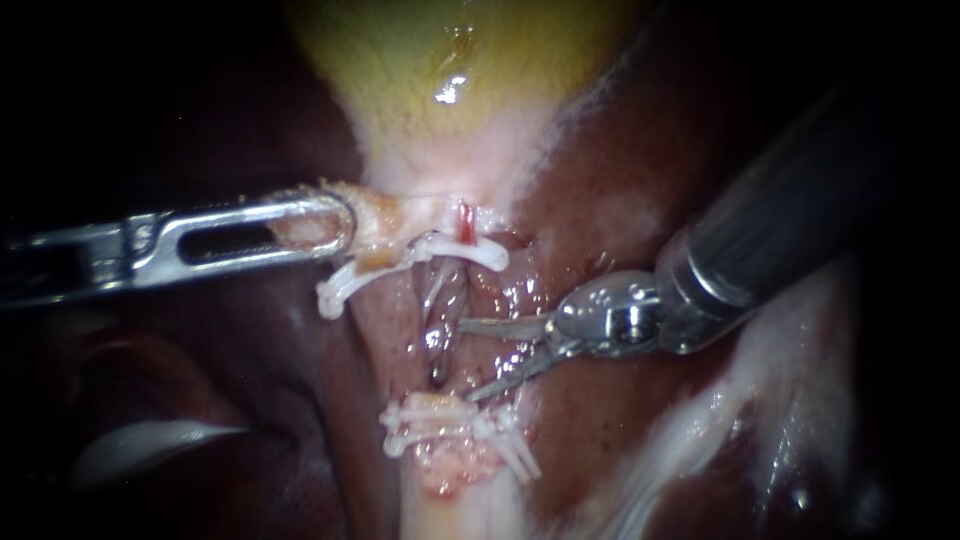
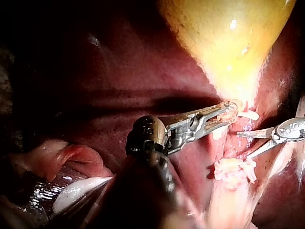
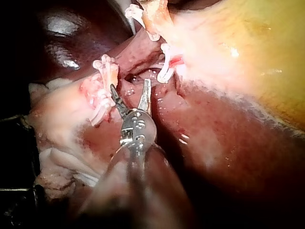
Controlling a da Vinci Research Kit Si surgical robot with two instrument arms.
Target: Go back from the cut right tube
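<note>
In the endoscope view the gallbladder (image 1: pixel 450 70) is cut off at the top; the shaft of the left instrument (image 1: pixel 338 226) sinks into darkness, that of the right instrument (image 1: pixel 466 360) is blurred

In the endoscope view the light falls on the middle, and the edges sink into black. The gallbladder (image 1: pixel 400 60) carries a small white glare spot, and the metal of the left instrument (image 1: pixel 335 225) shines strongly. In both wrist views the wet gallbladder glints too, while the liver (image 2: pixel 95 81) beside it lies partly in deep shadow.
</note>
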